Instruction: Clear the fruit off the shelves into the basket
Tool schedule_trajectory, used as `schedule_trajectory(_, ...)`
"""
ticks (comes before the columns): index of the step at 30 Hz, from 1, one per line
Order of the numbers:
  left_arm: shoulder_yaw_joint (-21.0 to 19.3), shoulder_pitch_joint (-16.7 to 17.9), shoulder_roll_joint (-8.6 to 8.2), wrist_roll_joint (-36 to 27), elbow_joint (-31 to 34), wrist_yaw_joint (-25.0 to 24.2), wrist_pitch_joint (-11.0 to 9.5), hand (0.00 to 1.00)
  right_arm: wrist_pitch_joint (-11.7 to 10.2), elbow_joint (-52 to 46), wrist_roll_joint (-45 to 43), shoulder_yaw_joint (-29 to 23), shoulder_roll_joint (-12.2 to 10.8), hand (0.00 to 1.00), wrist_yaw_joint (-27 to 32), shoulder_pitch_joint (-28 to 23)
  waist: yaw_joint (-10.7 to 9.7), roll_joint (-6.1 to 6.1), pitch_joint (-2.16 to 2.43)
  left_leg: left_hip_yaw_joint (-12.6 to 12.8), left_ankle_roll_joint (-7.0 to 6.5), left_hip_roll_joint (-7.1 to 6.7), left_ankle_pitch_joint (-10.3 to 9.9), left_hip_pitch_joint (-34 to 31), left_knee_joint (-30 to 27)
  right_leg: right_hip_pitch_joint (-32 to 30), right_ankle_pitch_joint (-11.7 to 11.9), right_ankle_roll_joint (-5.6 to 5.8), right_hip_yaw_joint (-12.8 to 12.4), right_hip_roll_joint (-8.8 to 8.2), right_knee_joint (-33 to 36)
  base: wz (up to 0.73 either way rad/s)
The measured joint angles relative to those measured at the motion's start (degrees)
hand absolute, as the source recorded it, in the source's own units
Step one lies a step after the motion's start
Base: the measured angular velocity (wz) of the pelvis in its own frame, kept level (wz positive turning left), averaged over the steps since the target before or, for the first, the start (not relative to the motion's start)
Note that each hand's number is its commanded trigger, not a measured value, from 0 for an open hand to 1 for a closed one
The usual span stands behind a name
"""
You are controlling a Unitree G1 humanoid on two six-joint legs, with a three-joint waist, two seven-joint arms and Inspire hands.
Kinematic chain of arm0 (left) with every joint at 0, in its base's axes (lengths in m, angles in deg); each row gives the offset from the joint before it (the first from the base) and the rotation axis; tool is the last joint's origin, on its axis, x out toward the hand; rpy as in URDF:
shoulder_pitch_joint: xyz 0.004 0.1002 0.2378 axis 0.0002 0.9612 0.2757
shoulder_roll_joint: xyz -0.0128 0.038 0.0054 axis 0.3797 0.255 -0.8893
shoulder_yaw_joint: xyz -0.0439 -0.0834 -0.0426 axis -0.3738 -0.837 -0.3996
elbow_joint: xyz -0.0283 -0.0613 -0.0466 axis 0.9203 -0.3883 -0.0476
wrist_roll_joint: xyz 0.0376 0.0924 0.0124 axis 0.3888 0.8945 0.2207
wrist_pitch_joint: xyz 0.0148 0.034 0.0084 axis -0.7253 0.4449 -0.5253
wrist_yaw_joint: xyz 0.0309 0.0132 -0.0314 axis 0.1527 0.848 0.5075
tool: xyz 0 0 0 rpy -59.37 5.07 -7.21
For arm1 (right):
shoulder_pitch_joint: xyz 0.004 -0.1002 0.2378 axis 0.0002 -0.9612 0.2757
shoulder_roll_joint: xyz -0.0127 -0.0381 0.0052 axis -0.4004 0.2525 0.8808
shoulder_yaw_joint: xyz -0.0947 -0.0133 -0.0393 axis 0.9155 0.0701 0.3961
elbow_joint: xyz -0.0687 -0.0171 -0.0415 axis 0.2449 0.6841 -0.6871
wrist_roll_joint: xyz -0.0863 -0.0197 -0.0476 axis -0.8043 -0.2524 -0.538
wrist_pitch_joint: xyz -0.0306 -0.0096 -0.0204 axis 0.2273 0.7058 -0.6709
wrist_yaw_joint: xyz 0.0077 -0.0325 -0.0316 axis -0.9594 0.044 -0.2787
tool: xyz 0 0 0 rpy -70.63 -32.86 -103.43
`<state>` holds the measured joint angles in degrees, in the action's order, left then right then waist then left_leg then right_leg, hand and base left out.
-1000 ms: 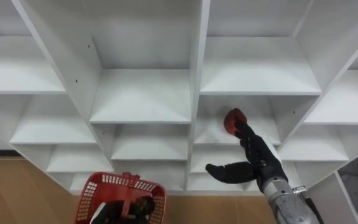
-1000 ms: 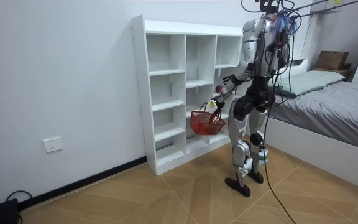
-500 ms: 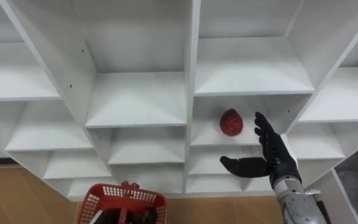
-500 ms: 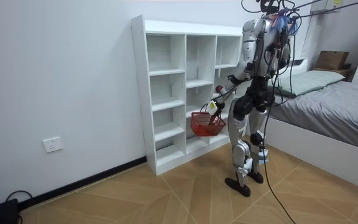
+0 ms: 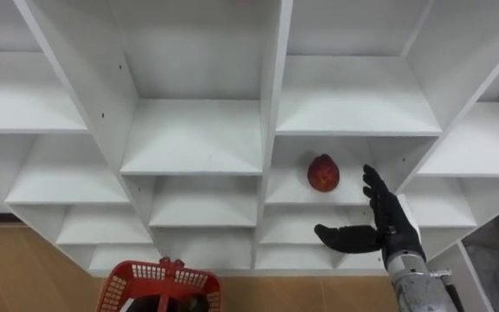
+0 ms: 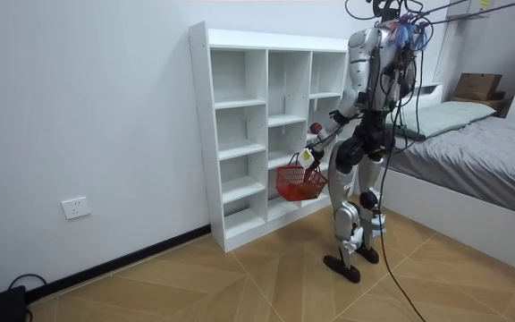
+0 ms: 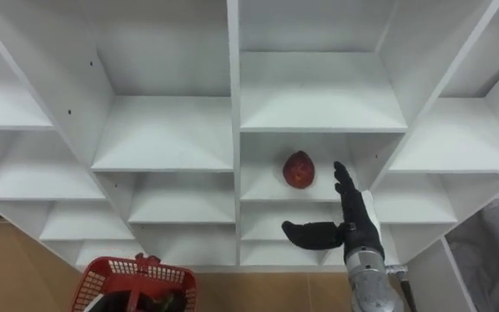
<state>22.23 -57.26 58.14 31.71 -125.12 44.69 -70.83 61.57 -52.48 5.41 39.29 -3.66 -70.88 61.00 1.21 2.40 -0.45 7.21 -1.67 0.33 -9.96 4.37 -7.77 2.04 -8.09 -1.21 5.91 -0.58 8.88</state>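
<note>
The right hand (image 5: 391, 229) has come off the fruit (image 5: 322, 172) and now hangs lower right of it, fingers straight and spread, thumb out to the left, holding nothing. The fruit lies alone on its shelf, just right of frame centre in the closet (image 5: 271, 104), so the pick likely needs another try. It is round, red and dull-skinned, and the shelves are smooth white board. The red lattice basket (image 5: 145, 273) sits at lower left, under the left hand (image 6: 305, 158), whose grip cannot be told.

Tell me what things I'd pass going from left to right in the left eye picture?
red basket → red fruit → right hand, open and not touching the fruit
</note>
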Motion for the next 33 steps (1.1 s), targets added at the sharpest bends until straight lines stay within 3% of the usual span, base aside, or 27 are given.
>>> schedule_trajectory(6, -0.8, 0.1, 0.69, 1.0, 1.0, -0.2, -0.2, 1.0, -0.2, 4.8, 5.8, -1.3, 1.1, 0.0, 0.7, 4.5, 1.0, 0.73, 0.22, -1.8, -0.01, -0.15, 0.0, -1.6, -0.9, -0.1, 0.0, -0.03, 1.8, -0.25, 0.0, 0.14)
schedule_trajectory(13, -1.2, -2.2, 1.63, 4.2, 1.2, -1.1, -0.1, 1.0, -0.6, 14.0, 7.5, -1.3, 2.1, 0.0, 2.8, 13.6, 2.2, 2.04, -0.4, -3.7, 0.0, -0.11, -0.1, -6.9, -4.2, -3.8, 0.0, -0.26, 3.7, -0.54, 1.8, 0.17)
schedule_trajectory(17, -1.2, -4.1, 2.23, 4.4, 1.3, -1.2, -0.2, 1.0, -0.9, 19.9, 8.7, -1.2, 3.7, 0.0, 2.9, 17.6, 4.4, 2.27, -0.62, -4.2, -0.01, -0.1, -0.1, -10.6, -5.8, -7.3, -0.1, -0.41, 4.9, -0.94, 3.7, 0.07)
schedule_trajectory(23, -1.1, -4.4, 2.51, 4.4, 1.1, -1.6, -0.2, 1.0, -1.4, 26.0, 8.7, -1.0, 4.0, 0.0, 4.6, 21.9, 5.6, 2.6, -0.76, -5.8, -0.01, -0.22, -0.1, -14.5, -7.8, -9.7, 0.0, -0.56, 6.9, -1.21, 3.9, 0.14)
schedule_trajectory(33, -0.4, -7.4, 2.71, 4.3, -2.0, -1.3, -0.1, 1.0, -1.5, 29.7, 10.0, 0.5, 4.7, 0.0, 7.6, 26.0, 7.0, 3.14, -1.15, -6.1, -0.05, -0.22, 0.0, -20.0, -9.1, -14.5, 0.0, -0.67, 7.5, -1.45, 4.9, 0.05)
